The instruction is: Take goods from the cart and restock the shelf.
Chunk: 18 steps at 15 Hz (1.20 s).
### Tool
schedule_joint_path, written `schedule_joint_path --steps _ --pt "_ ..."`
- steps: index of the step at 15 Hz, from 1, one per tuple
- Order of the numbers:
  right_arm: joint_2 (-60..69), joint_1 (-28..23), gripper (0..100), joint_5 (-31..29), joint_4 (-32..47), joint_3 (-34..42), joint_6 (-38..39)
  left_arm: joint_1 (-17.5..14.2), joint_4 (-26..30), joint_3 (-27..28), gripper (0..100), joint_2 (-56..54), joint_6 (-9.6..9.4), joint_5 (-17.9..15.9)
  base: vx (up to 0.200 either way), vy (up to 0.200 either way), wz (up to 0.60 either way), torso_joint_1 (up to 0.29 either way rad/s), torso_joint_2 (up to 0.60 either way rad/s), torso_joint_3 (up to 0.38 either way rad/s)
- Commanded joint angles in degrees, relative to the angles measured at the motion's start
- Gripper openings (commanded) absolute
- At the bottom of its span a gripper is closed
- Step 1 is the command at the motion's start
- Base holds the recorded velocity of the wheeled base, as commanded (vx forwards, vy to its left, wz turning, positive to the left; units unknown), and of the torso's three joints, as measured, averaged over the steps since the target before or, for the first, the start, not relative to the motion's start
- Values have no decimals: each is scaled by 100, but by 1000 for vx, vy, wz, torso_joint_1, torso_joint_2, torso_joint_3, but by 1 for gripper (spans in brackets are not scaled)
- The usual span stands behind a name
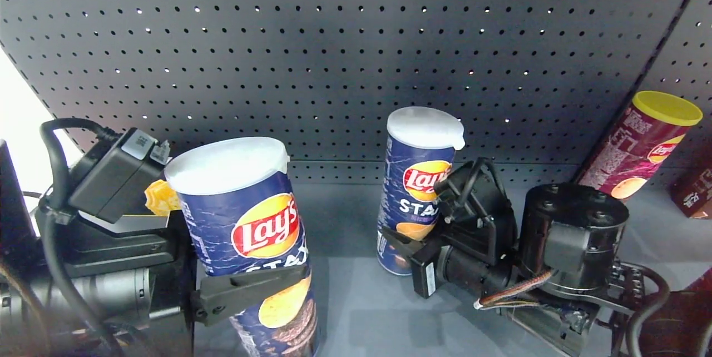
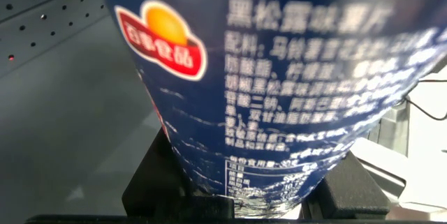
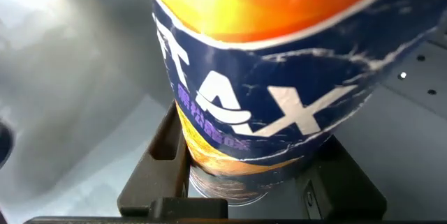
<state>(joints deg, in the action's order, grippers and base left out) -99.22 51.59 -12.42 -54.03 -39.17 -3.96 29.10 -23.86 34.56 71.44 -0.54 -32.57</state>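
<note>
Lower left in the head view, closest to the camera, the left gripper (image 1: 261,284) is clenched on the near can (image 1: 245,218), a blue chip tube with a white lid. One black finger (image 1: 250,289) crosses the can's front below the logo. The can is upright with a slight tilt, and its bottom runs out of the frame's lower edge, so I cannot tell whether it touches the shelf (image 1: 356,307). From the left wrist, the same can (image 2: 279,77) takes up most of the frame. The left gripper (image 2: 251,196) has a finger pressed to each side of it near its lower end.

Right of centre and a little farther back, the right gripper (image 1: 414,226) grasps the far can (image 1: 417,179), a second blue tube with a white lid. It holds the can low on its body. The can stands nearly upright with its base at the grey shelf floor, well apart from the near can. From the right wrist, the far can (image 3: 265,77) sits between the right gripper (image 3: 255,182) fingers, which lie against both of its sides.

Farther back at the right edge, a maroon can (image 1: 639,145) with a yellow lid (image 1: 667,108) leans toward the right. Just beside it, a dark red box (image 1: 692,196) is cut off by the frame. Across the whole upper half runs the dark pegboard (image 1: 334,40) at the back of the shelf.
</note>
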Motion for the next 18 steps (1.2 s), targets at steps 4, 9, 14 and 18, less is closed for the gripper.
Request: schedule_joint_path --steps 4,9,14,18 --pt "122 141 0 -190 -213 436 9 -141 4 33 0 195 1 -3 0 0 0 0 0 0" --pt "245 536 0 -665 -213 639 9 -212 -5 288 0 432 1 5 0 0 0 0 0 0" --pt "298 861 0 -902 -442 867 62 -212 -5 323 0 512 1 5 0 0 0 0 0 0" --pt "280 984 0 -937 -468 946 71 -212 -5 323 0 520 1 5 0 0 0 0 0 0"
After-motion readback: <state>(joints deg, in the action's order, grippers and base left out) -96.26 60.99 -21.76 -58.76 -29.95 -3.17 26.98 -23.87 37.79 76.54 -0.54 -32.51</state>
